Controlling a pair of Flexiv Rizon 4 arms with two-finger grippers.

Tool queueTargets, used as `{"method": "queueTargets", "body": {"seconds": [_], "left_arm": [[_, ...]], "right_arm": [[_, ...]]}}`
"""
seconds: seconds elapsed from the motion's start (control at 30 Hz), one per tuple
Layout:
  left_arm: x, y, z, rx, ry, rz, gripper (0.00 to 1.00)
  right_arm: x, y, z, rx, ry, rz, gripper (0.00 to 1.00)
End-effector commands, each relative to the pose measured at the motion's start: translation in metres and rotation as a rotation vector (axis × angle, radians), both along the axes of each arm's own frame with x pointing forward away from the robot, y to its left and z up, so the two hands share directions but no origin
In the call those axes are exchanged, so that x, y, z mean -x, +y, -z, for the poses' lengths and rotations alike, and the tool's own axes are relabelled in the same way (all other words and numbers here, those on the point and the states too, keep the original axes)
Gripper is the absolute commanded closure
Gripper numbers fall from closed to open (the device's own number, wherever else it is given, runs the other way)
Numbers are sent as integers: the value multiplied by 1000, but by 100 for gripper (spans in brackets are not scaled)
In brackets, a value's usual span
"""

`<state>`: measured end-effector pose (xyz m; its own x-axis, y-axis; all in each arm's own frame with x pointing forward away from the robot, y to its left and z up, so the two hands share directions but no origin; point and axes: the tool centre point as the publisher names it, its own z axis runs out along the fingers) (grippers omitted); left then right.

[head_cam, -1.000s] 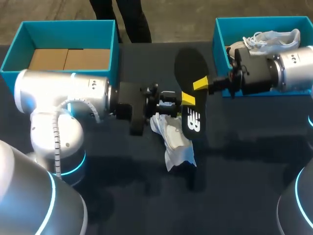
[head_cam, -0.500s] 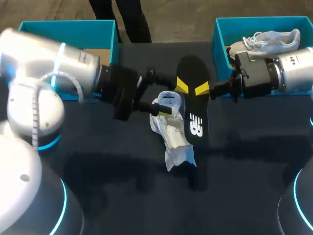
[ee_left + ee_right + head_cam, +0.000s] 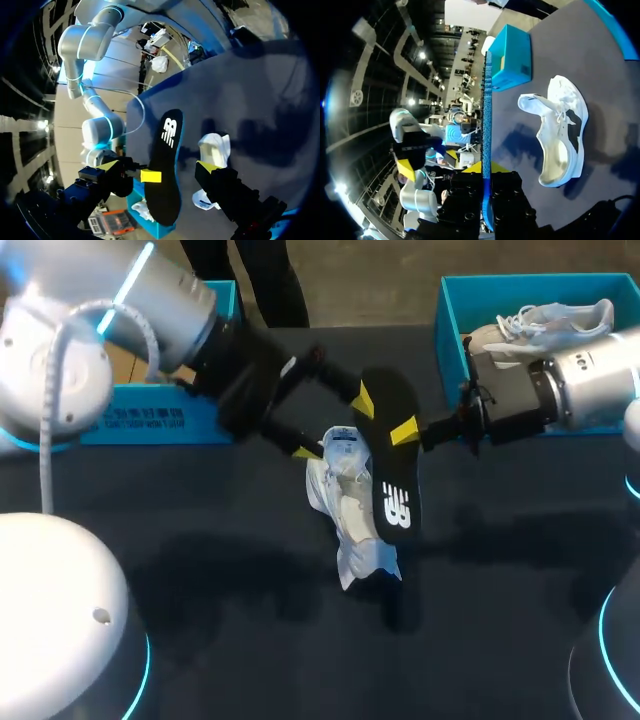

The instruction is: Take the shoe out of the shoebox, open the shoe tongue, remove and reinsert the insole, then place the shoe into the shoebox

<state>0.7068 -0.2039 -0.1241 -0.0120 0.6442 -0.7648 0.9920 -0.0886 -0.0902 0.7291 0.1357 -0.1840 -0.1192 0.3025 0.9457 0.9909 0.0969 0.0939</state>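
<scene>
The black insole (image 3: 393,465) is held roughly flat above the table, with my right gripper (image 3: 408,430) shut on its far half. In the right wrist view the insole (image 3: 486,115) runs edge-on out from between that gripper's yellow tips (image 3: 486,168). My left gripper (image 3: 332,426) stands wide open beside the insole, one finger (image 3: 362,400) near its far end. Seen from the left wrist, the insole (image 3: 168,165) lies between the open fingers of that gripper (image 3: 158,165) without both touching it. The white shoe (image 3: 352,502) stands on its sole on the table under the insole.
A teal shoebox (image 3: 452,310) at the far right holds a second white shoe (image 3: 555,318). Another teal shoebox (image 3: 150,422) sits at the far left, largely hidden behind my left arm. The table in front of the shoe is dark and bare.
My left gripper has opened wide and come off the insole, and its arm has swung up toward the far left. The right gripper keeps hold of the insole, almost unmoved.
</scene>
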Motion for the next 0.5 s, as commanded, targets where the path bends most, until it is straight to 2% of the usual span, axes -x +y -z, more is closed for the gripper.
{"method": "queueTargets", "body": {"seconds": [0.03,0.27,0.5], "left_arm": [[-10,-6,-4,-383,-10,30,0],[-22,-10,-7,-539,-14,27,0],[-41,-18,-11,-595,-47,27,0]], "right_arm": [[-7,7,2,15,9,-19,100],[-9,11,4,-14,21,-28,100],[-11,15,4,-76,31,-10,100]]}}
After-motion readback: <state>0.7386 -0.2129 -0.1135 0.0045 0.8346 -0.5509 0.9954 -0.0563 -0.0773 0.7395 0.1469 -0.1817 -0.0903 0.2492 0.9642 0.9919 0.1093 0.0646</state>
